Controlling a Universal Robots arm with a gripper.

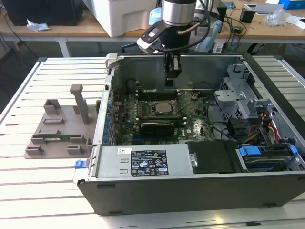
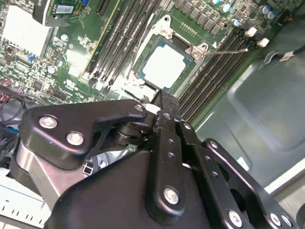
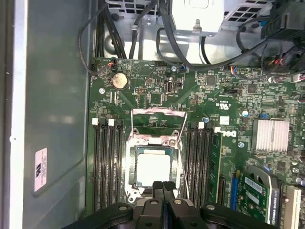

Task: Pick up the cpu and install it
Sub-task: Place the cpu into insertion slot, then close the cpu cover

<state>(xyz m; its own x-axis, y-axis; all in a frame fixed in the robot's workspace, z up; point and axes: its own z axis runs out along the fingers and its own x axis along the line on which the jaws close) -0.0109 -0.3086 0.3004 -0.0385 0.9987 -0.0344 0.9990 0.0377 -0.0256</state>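
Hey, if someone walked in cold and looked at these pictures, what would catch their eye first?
The big open computer case on the slatted table stands out first, with the black tool hanging shut over its green board. In the first wrist view the shiny square cpu lies seated on that board, beneath the tool's tip.

My arm [image 1: 178,12] reaches straight down from above. My end effector [image 1: 172,76] hangs at its tip and points down. In both wrist views my two black fingers [image 3: 157,188] [image 2: 164,109] press flat against each other, tip to tip, and I hold nothing between them.
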